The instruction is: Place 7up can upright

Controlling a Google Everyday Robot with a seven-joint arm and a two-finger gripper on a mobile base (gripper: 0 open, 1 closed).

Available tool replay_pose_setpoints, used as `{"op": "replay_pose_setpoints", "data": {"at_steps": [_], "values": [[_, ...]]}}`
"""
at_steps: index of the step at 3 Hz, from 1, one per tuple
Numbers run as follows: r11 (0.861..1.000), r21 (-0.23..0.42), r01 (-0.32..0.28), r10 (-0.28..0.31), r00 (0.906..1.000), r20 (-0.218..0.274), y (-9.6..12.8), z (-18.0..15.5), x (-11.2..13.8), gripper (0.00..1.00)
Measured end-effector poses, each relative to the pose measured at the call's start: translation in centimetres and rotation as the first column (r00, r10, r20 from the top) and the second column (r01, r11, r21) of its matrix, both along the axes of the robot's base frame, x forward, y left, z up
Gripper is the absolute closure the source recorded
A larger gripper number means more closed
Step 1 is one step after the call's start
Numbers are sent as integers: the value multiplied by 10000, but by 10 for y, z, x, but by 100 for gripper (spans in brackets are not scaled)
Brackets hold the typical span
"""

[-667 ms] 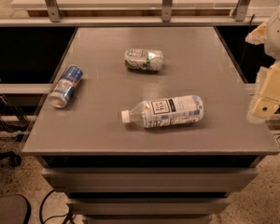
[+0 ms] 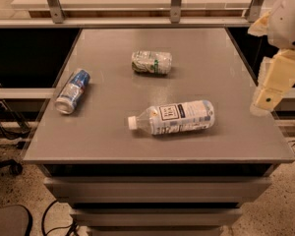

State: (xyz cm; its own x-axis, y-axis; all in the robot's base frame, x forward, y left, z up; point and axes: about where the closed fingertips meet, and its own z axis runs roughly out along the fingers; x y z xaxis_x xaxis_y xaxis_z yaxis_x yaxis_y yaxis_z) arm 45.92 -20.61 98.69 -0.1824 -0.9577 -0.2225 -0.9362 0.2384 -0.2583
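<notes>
Three containers lay on their sides on the grey table (image 2: 113, 141), and only one was mine to handle. The 7up can (image 2: 151, 62) sat in the upper middle of the frame, silvery-white with green markings and dented, its long axis running almost straight left to right across the picture. I could not make out which end carried the top.

My tool (image 2: 271, 90) hung at the right edge of the frame, over the table's right border and well apart from the can. It was open, and it held nothing I could see. From the tool, the can lay to the left and about level in the frame.

The clear plastic bottle (image 2: 172, 118) lay in the lower middle, cap pointing left, below a straight line from tool to can. The blue-and-silver can (image 2: 72, 91) was far off at the left. I judged the reach should run leftward, meeting the can across its short width.
</notes>
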Motion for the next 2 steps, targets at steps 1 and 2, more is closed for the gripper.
{"op": "replay_pose_setpoints", "data": {"at_steps": [1,2], "values": [[9977,-63,-675,676,9977,73,20,7,26,0],[9901,-209,-1389,1391,9903,77,43,7,55,0]]}}
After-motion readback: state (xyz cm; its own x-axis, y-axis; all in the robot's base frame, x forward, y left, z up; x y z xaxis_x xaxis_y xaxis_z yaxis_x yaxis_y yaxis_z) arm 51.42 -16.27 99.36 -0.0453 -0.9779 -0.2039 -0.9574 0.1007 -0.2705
